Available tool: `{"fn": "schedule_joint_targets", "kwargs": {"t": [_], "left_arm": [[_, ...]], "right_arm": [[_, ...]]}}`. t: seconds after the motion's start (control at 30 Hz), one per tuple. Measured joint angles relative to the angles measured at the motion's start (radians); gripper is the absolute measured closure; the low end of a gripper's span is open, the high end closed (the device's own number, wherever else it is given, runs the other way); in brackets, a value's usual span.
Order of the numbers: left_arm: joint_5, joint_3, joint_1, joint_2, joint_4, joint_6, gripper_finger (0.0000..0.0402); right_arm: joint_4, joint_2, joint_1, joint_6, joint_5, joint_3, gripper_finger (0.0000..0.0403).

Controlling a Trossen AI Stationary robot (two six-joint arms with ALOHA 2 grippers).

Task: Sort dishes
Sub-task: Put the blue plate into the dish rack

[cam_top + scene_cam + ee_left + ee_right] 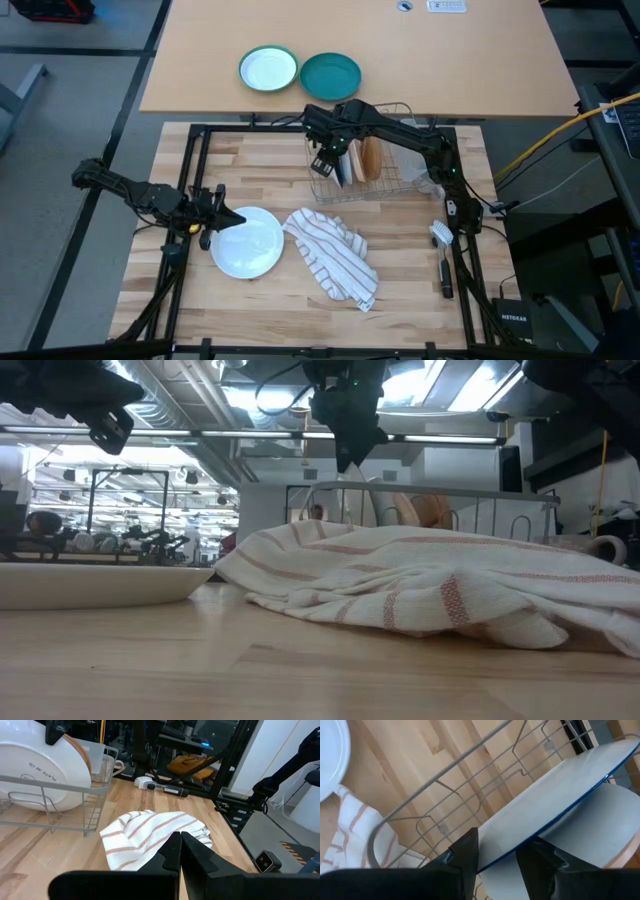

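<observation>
While racked, blue plate [555,800] on edge.

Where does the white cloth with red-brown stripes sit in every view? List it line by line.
High view: the striped cloth lies bottom centre.
Low view: it fills the centre and right.
Left wrist view: centre.
Right wrist view: left edge only.
Shared landmark: the grey wire dish rack beside it.

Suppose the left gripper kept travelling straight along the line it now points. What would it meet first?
Most likely the striped towel, which lies directly beyond the shut left gripper on the wooden table. Depth is unclear; kept level, it might pass above the cloth.
</observation>
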Motion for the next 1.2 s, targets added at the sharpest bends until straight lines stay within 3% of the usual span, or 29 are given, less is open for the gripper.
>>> {"fn": "schedule_joint_targets", "kwargs": {"t": [0.7,0.83,1.07,1.2], "left_arm": [[0.000,0.000,0.000,0.000,0.000,0.003,0.0401],[0.000,0.000,0.000,0.000,0.000,0.000,0.0402],[0.000,-0.001,0.000,0.000,0.000,0.000,0.0402],[0.000,-0.001,0.000,0.000,0.000,0.000,0.0402]], "right_arm": [[-0.009,0.003,-0.002,0.037,-0.015,-0.001,0.0274],[-0.019,0.003,-0.008,-0.020,0.006,0.002,0.0274],[-0.044,0.001,-0.030,-0.053,-0.107,0.002,0.0274],[-0.028,0.001,-0.025,-0.051,-0.086,0.002,0.0274]]}}
